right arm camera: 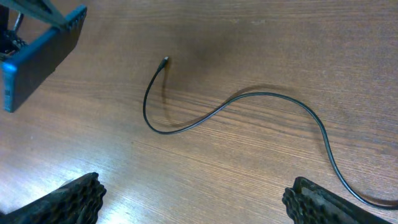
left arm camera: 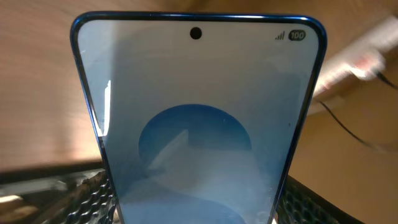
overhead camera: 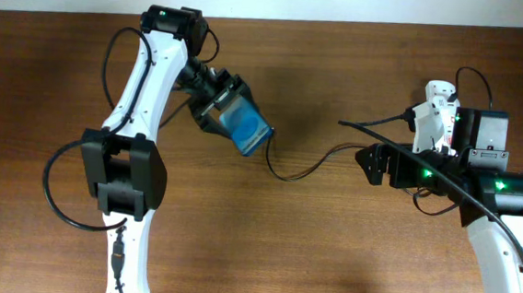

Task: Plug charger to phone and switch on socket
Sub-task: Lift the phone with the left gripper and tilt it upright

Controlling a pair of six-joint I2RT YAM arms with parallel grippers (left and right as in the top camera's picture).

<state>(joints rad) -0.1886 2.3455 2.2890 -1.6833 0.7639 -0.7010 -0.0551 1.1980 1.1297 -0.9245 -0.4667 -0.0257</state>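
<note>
My left gripper (overhead camera: 220,107) is shut on the phone (overhead camera: 244,127), a flat smartphone with a blue screen, and holds it tilted above the table. The phone fills the left wrist view (left arm camera: 196,124), gripped at its lower sides. It shows at the top left of the right wrist view (right arm camera: 40,59). The charger, a thin black cable (overhead camera: 301,168), lies curved on the wood; its tiny plug (right arm camera: 164,61) lies free near the phone. My right gripper (right arm camera: 193,199) is open and empty, above the table right of the cable (right arm camera: 249,99). The white socket (overhead camera: 435,108) lies at the far right.
The wooden table (overhead camera: 328,253) spans the view, with a pale wall edge at the back. Thicker black robot cables loop beside the left arm (overhead camera: 55,188) and over the right arm (overhead camera: 444,178). The socket shows blurred at the left wrist view's upper right (left arm camera: 367,53).
</note>
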